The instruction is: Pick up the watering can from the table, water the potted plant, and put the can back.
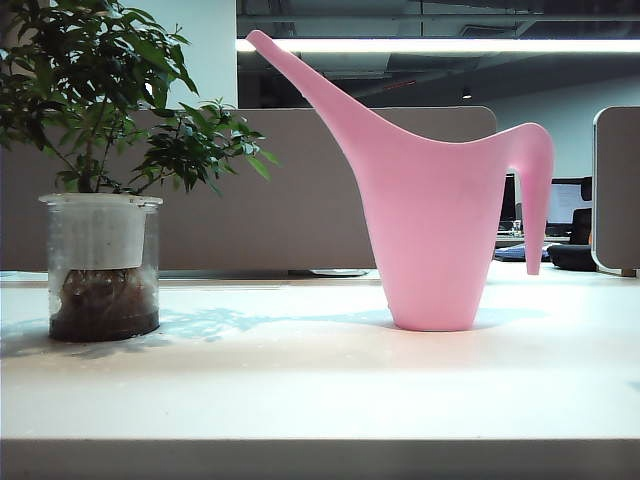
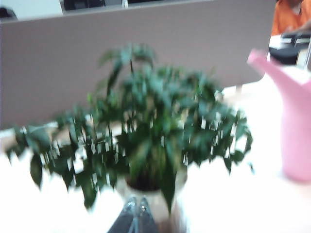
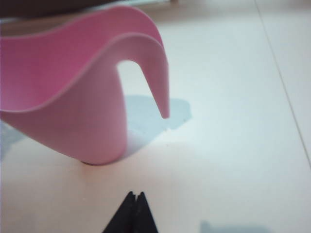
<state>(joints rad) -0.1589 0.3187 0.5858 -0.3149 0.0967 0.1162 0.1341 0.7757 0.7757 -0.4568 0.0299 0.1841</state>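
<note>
My right claw (image 3: 135,197) sits closest in its wrist view, fingers pressed together to a point and holding nothing. Just past the tips stands the can (image 3: 82,97), upright on the table (image 3: 233,145), its handle (image 3: 158,82) curling down on the side facing me, apart from my tips. My left claw (image 2: 135,204) is also shut and empty, high before the plant (image 2: 146,126), with the can off to one side. From the exterior view the can (image 1: 440,220) stands right of the plant (image 1: 100,180), well apart, spout (image 1: 300,75) slanting up toward the leaves. I judge my right arm the nearer one; it must open first, then reach for the handle.
</note>
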